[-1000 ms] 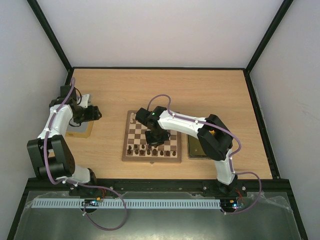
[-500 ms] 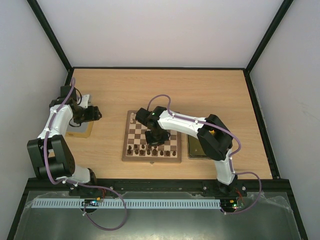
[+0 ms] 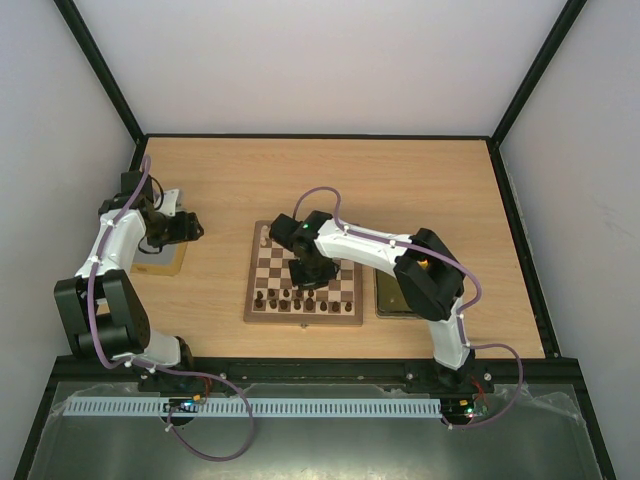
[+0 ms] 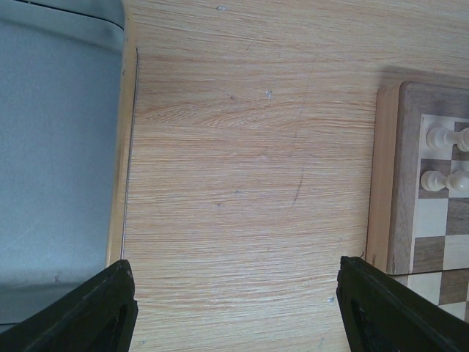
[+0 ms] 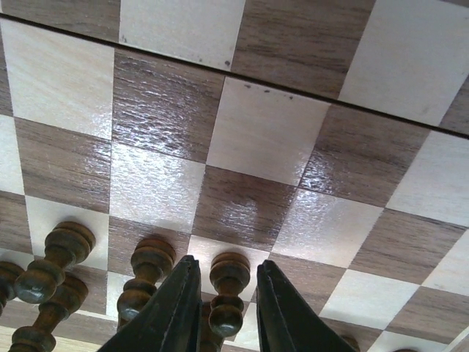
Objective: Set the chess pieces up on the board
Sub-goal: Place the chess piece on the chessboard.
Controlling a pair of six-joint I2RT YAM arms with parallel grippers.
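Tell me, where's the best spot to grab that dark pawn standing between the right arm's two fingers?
Pinch the dark pawn on its narrow waist under the round head, coming down from above, where the right gripper hangs. It stands upright on the board, and neighbouring pawns crowd one side, so a sideways approach would likely knock them.

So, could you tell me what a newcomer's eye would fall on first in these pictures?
Probably the right pincer, low over the chessboard and straddling a dark pawn in the near rows of dark pieces, with a slight gap on either side. Next, the left pincer, wide open over the bare table just left of the board, where pale pieces stand by the edge.
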